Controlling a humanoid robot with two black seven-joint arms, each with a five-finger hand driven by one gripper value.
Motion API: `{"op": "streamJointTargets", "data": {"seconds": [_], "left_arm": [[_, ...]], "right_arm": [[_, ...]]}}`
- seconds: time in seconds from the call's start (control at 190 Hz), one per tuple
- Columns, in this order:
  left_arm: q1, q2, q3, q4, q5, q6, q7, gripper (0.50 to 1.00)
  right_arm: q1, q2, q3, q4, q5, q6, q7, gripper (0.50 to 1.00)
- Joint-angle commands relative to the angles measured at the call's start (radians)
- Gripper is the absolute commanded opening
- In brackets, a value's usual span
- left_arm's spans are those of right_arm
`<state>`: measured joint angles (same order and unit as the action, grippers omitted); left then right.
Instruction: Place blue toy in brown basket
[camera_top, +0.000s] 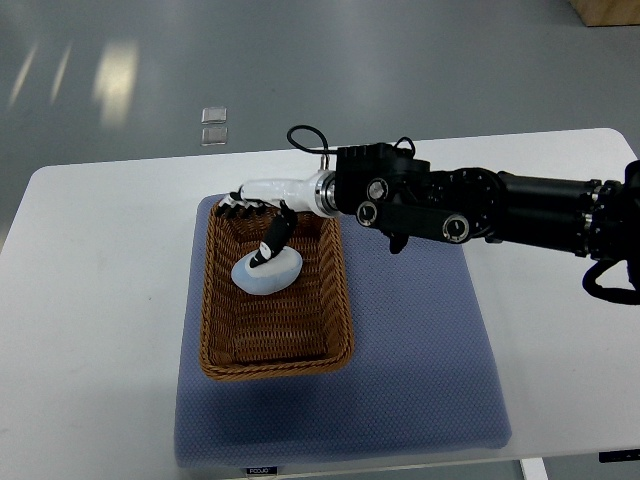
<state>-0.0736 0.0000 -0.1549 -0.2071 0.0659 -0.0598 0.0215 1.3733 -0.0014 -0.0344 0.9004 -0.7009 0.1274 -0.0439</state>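
Item 1: blue toy (267, 272). Pale blue, rounded, oval. Loc: inside brown basket (273, 362), far half, resting on the woven floor, roughly centred left-right.

Item 2: brown basket. Wicker, rectangular, long axis near-far. Sits on left part of blue mat (420, 360); far edge near mat's far edge.

Item 3: right hand (258, 208). White palm, black fingers. Arm (480, 207) black, enters from right edge, runs leftward over mat's far side. Hand hovers at basket's far rim; four fingers (235, 211) lie loosely spread along the rim, holding nothing. Thumb (274, 240) angles down into basket, tip touching or just above toy's top; can't tell which. No grasp closed round the toy.

Item 4: blue mat. Textured, rectangular, on white tabletop (100, 300), small label at near edge.

Item 5: white tabletop. Rounded corners, grey floor (400, 60) beyond.

Item 6: two small clear squares (214, 124) on floor, far-left of basket, well apart from tabletop items.
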Motion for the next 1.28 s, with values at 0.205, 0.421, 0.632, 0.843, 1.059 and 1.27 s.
{"op": "streamJointTargets", "data": {"seconds": [0.205, 0.421, 0.632, 0.843, 1.059, 1.27], "left_arm": [[0.000, 0.000, 0.000, 0.000, 0.000, 0.000, 0.000, 1.000], [0.000, 0.000, 0.002, -0.002, 0.000, 0.000, 0.000, 1.000], [0.002, 0.000, 0.002, 0.000, 0.000, 0.000, 0.000, 1.000], [0.002, 0.000, 0.002, -0.002, 0.000, 0.000, 0.000, 1.000], [0.002, 0.000, 0.002, -0.002, 0.000, 0.000, 0.000, 1.000], [0.002, 0.000, 0.002, -0.002, 0.000, 0.000, 0.000, 1.000]], "right_arm": [[-0.082, -0.178, 0.393, 0.002, 0.310, -0.006, 0.022, 0.891], [-0.401, -0.190, 0.815, 0.000, 0.440, -0.002, 0.070, 0.897], [-0.660, -0.124, 1.033, 0.002, 0.448, 0.009, 0.196, 0.905], [-0.795, -0.040, 1.159, -0.003, 0.448, 0.074, 0.226, 0.907], [-0.807, -0.019, 1.159, -0.003, 0.449, 0.078, 0.228, 0.907], [-0.820, -0.011, 1.159, -0.003, 0.448, 0.080, 0.233, 0.907]]}}
